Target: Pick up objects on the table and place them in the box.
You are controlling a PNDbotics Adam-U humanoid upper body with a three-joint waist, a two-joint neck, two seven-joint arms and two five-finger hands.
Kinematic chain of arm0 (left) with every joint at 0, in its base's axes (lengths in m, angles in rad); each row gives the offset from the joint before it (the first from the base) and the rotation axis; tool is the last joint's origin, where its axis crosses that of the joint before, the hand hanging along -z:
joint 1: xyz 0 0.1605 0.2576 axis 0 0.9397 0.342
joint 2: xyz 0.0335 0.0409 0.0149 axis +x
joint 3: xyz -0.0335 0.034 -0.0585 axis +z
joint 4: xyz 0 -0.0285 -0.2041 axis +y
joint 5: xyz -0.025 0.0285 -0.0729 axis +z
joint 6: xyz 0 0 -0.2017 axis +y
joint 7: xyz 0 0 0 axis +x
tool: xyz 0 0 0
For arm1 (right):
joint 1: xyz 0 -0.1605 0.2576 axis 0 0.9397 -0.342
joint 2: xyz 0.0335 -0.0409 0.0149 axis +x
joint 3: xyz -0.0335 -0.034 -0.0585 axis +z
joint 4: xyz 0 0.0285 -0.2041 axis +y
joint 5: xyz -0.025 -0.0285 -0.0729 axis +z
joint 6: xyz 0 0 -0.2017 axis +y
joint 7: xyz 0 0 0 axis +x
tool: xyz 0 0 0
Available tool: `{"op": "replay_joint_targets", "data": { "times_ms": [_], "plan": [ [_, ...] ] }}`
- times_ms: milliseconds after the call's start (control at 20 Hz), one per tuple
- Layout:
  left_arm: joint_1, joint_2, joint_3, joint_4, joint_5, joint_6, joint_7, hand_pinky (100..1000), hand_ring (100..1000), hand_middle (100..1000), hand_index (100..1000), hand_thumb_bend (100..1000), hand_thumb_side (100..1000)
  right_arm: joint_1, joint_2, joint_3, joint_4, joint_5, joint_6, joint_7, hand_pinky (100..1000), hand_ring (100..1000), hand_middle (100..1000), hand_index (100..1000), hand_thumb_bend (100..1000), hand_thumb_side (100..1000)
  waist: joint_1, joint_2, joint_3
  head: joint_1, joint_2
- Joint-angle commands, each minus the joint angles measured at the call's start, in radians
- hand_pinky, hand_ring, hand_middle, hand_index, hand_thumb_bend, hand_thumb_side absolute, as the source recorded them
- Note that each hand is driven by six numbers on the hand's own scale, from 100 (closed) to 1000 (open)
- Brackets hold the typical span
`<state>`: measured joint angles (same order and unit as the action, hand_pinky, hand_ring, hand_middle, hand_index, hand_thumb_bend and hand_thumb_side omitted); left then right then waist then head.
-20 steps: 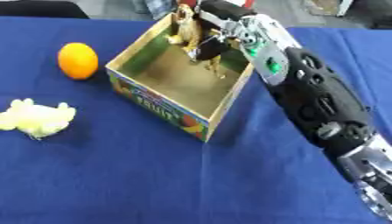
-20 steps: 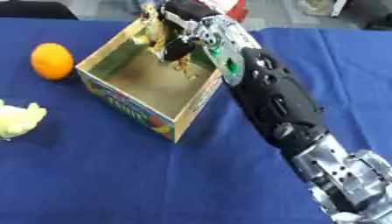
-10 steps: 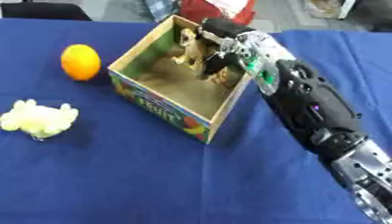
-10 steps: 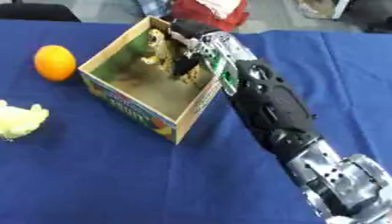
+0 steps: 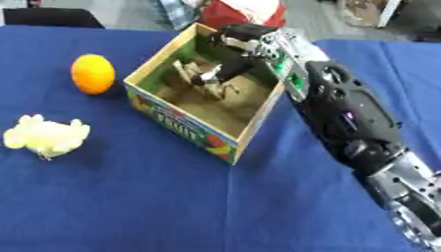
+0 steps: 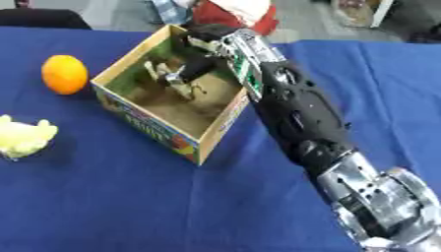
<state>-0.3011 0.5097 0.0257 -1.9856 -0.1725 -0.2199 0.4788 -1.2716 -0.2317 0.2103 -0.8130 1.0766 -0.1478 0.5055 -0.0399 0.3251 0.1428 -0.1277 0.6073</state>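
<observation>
1. Lower now than a second ago, the right robot hand point(image 5: 237, 51) has carried the small tan and dark toy figure point(image 5: 203, 76) from above the box's rim down into the box point(image 5: 185, 125), so the figure sits near the floor at the far end.
2. Reaching in over the far right wall puts the figure well inside, which I judge suits a release that will not tip it out.
3. The robot hand's dark fingers point(image 5: 226, 69) spread open at the figure and appear to let it go; whether they still touch it is hard to tell.
4. On the blue desk point(image 5: 129, 206), the orange point(image 5: 92, 74) lies just beside the box's left wall, and the pale yellow soft toy point(image 5: 45, 137) lies nearer the left edge, both not yet boxed.
5. No left robot hand shows.
</observation>
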Motion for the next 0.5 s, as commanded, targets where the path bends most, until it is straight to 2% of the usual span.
{"op": "replay_joint_targets", "data": {
  "times_ms": [50,250,350,400,450,500],
  "plan": [
    [-0.014,0.018,0.001,-0.014,0.005,0.0,-0.003,507,721,708,948,224,970,-0.034,-0.008,-0.015,0.001,0.027,-0.015,0.014,764,938,881,994,636,917,0.003,-0.027,0.002,-0.005,0.004],
    [-0.014,0.019,0.0,-0.014,0.006,0.0,-0.004,507,721,708,948,224,969,-0.036,-0.012,-0.02,-0.003,0.031,-0.033,0.017,756,926,870,986,561,865,0.003,-0.028,-0.001,-0.001,0.005],
    [-0.016,0.019,0.0,-0.014,0.007,0.001,-0.004,507,721,708,948,226,969,-0.036,-0.015,-0.024,-0.008,0.025,-0.035,0.019,755,917,858,981,468,853,0.002,-0.029,-0.003,-0.001,0.006],
    [-0.018,0.019,0.0,-0.014,0.007,0.001,-0.004,507,721,708,948,225,969,-0.035,-0.015,-0.027,-0.02,0.012,-0.035,0.016,756,914,853,979,442,894,0.003,-0.03,-0.004,0.0,0.006],
    [-0.02,0.019,0.0,-0.014,0.007,0.002,-0.004,506,721,708,948,226,968,-0.033,-0.018,-0.03,-0.037,-0.007,-0.035,0.015,755,908,845,978,387,858,0.004,-0.03,-0.004,0.001,0.007],
    [-0.021,0.02,0.0,-0.014,0.006,0.005,-0.004,505,721,707,947,222,962,-0.03,-0.022,-0.033,-0.064,-0.035,-0.034,0.012,751,899,834,974,314,862,0.005,-0.03,-0.005,0.003,0.009]
  ]
}}
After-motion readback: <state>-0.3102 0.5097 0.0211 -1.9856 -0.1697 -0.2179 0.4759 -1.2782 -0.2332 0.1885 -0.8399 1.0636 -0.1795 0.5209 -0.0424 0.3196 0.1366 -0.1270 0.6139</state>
